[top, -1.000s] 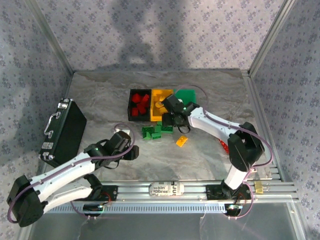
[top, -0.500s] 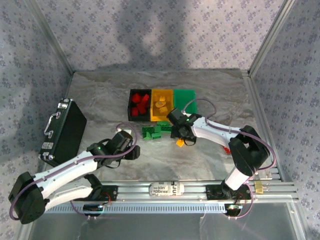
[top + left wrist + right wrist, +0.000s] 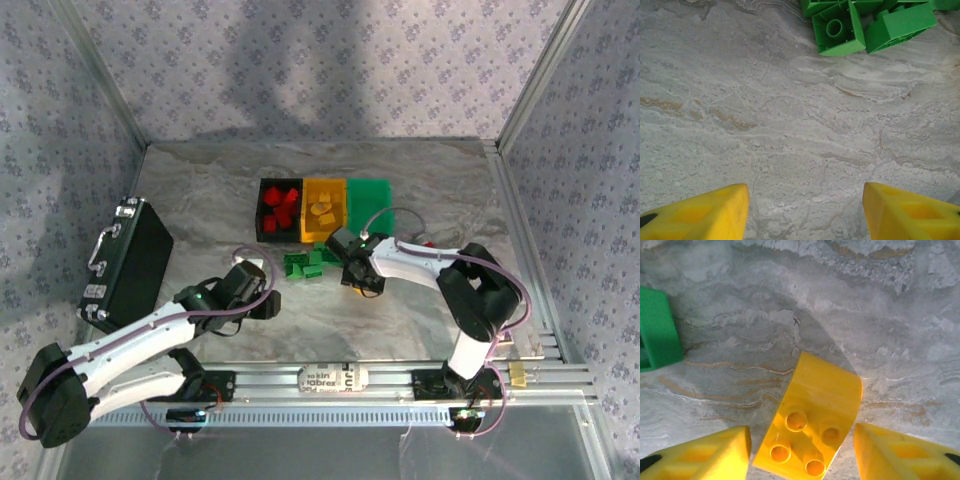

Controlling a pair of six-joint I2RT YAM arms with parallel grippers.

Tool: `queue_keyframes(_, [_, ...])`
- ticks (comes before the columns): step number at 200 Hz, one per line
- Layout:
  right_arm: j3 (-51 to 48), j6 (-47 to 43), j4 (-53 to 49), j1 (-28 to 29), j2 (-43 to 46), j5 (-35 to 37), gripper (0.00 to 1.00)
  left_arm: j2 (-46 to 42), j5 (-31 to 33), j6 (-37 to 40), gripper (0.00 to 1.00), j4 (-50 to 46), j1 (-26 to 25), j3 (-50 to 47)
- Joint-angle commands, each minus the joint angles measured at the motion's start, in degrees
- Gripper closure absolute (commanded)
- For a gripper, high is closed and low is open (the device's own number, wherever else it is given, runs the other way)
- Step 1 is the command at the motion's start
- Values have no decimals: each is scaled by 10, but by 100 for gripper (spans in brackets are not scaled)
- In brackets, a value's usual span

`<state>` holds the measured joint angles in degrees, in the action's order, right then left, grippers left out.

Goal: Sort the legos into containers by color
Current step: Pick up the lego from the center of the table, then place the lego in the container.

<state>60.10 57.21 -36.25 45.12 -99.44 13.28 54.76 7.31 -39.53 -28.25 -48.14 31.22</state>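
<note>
My right gripper (image 3: 802,452) hangs spread directly over the yellow lego (image 3: 812,405) on the table (image 3: 890,315), with the brick's long axis square to my closing line, so a straight descent should suffice.

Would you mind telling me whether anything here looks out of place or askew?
One yellow brick lies alone on the table, studs up, between the right gripper's open fingers. The green bricks sit heaped before the bins, one brick hollow side up.
</note>
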Motion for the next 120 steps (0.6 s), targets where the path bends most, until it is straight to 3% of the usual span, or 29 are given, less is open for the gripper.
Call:
queue_keyframes(1, [13, 12, -22, 5, -13, 12, 51, 2, 6, 6, 38, 5, -4, 6])
queue_keyframes(31, [20, 6, -33, 10, -7, 20, 64, 10, 6, 11, 39, 9, -4, 14])
queue_keyframes(81, [115, -56, -92, 45, 13, 88, 65, 10, 19, 20, 39, 0, -4, 18])
queue_keyframes(120, [207, -120, -107, 22, -4, 79, 65, 10, 14, 17, 39, -5, -4, 17])
